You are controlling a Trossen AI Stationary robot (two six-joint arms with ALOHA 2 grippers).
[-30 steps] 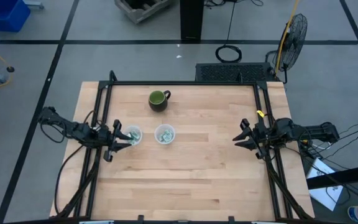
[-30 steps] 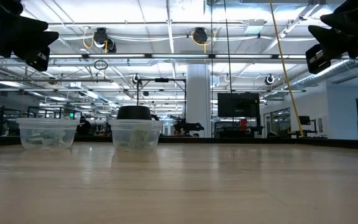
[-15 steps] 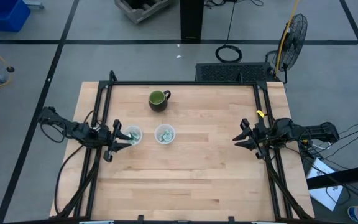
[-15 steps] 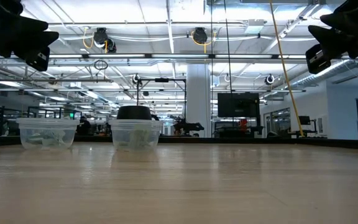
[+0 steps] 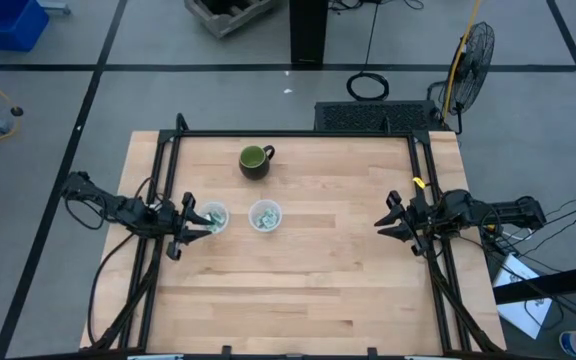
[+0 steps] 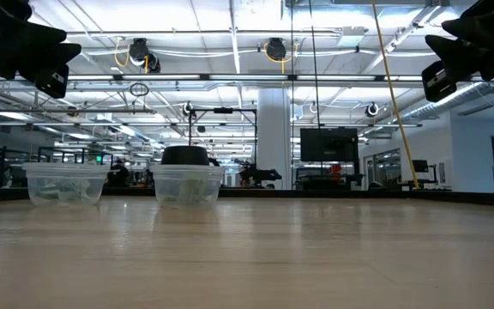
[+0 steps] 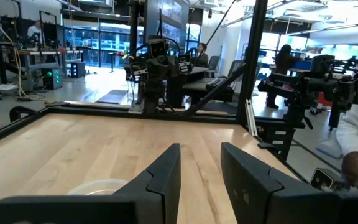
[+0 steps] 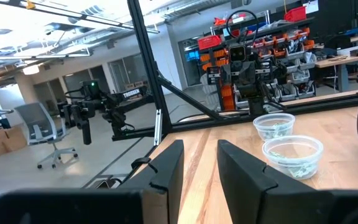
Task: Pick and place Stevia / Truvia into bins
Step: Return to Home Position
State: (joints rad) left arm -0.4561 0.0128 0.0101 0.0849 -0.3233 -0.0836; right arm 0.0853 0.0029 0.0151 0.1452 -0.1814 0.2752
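A wooden table (image 5: 298, 290) lies bare of loose packets, a sign that the sorting job looks all but finished. The left arm (image 5: 118, 208) rests folded low at one side edge and the right arm (image 5: 488, 212) at the opposite edge, well apart, both pointing in toward the middle. The left gripper (image 7: 200, 155) hangs just beside the nearer cup, its two fingers parted and nothing between them. The right gripper (image 8: 201, 148) hovers over bare wood far from both cups, fingers likewise spread and empty. A dark green mug (image 5: 255, 160) stands alone toward the far edge, apart from the work.

Two clear plastic cups (image 5: 265, 215) sit side by side on the left arm's half of the table, near each other but not touching. The pale green and white sweetener sachets (image 5: 214, 216) lie inside them, some in each; how many are in either cup cannot be counted from here.

No sachet shows on the tabletop or in either gripper, so the placing appears complete. By this reading, only the arms' settling into their parked pose is left.
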